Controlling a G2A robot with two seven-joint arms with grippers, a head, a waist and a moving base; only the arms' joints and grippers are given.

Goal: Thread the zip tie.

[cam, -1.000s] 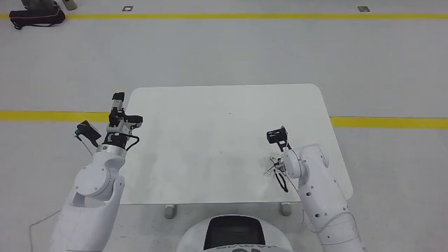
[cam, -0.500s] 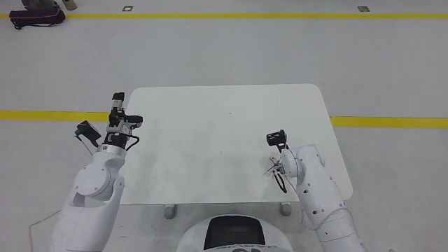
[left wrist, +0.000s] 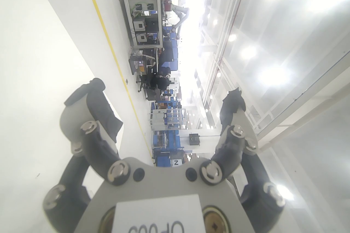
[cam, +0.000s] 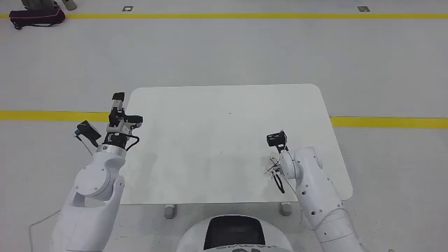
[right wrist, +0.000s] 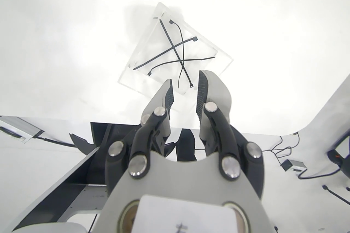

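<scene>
Several black zip ties (right wrist: 175, 49) lie crossed in a clear square tray (right wrist: 218, 56) on the white table (cam: 224, 133), near its front right. They show as a small dark tangle (cam: 275, 171) beside my right wrist in the top view. My right gripper (right wrist: 184, 85) hangs just above the tray's near corner, open, with nothing between its ribbed fingers (right wrist: 203, 89). My left gripper (cam: 126, 110) is at the table's left edge, far from the tray. In its own wrist view the left gripper (left wrist: 164, 89) is wide open, holds nothing and points out into the room.
The table's front edge (right wrist: 82, 119) lies close behind my right gripper. Cables and a small box (right wrist: 294, 164) lie on the floor below. Yellow floor lines (cam: 224, 16) run past the table.
My right arm has shifted slightly to the left over the tray. The left arm has not moved.
</scene>
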